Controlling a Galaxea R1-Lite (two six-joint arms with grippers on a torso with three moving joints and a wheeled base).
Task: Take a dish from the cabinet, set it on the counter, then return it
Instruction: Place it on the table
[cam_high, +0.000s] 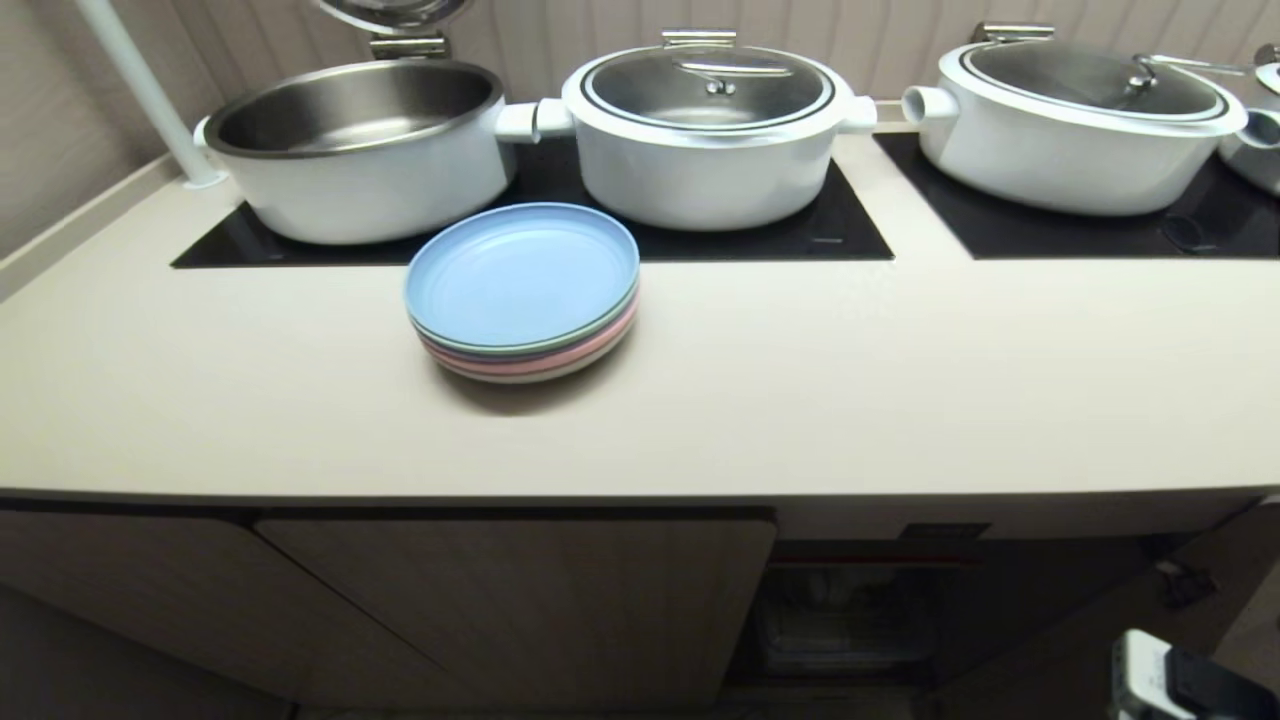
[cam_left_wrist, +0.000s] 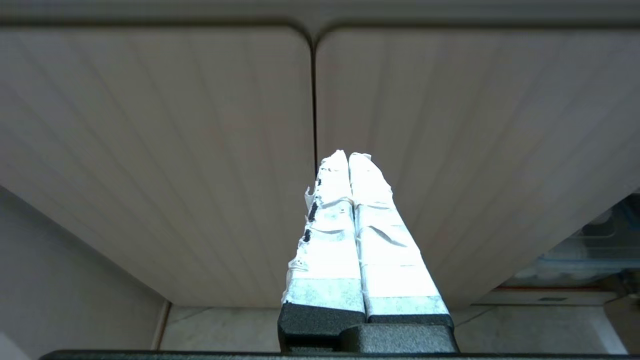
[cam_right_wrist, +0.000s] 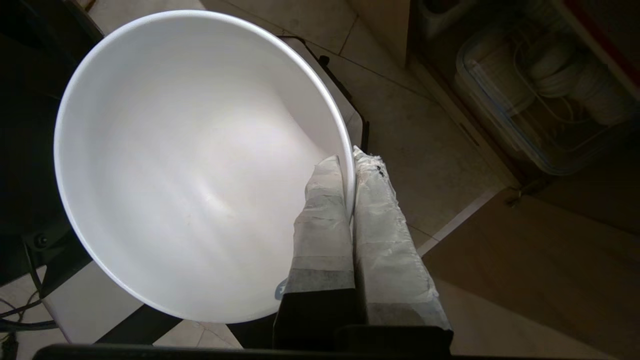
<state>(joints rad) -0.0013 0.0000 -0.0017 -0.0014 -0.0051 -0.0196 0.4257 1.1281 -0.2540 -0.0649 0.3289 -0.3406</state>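
Note:
In the right wrist view my right gripper (cam_right_wrist: 351, 159) is shut on the rim of the dish (cam_right_wrist: 190, 165), a plain white bowl held over the floor, one finger inside the bowl and one outside. The cabinet (cam_high: 850, 610) stands open below the counter (cam_high: 800, 400), its inside dark in the head view. The dish does not show in the head view; only a bit of my right arm (cam_high: 1180, 685) shows at the lower right corner. My left gripper (cam_left_wrist: 348, 156) is shut and empty, parked before the closed ribbed cabinet doors (cam_left_wrist: 200, 150).
A stack of pale-blue and pink plates (cam_high: 522, 290) lies on the counter in front of the black hob panel (cam_high: 560, 220). Three large white pots (cam_high: 705, 130) stand at the back. A clear lidded box (cam_right_wrist: 540, 95) sits inside the open cabinet.

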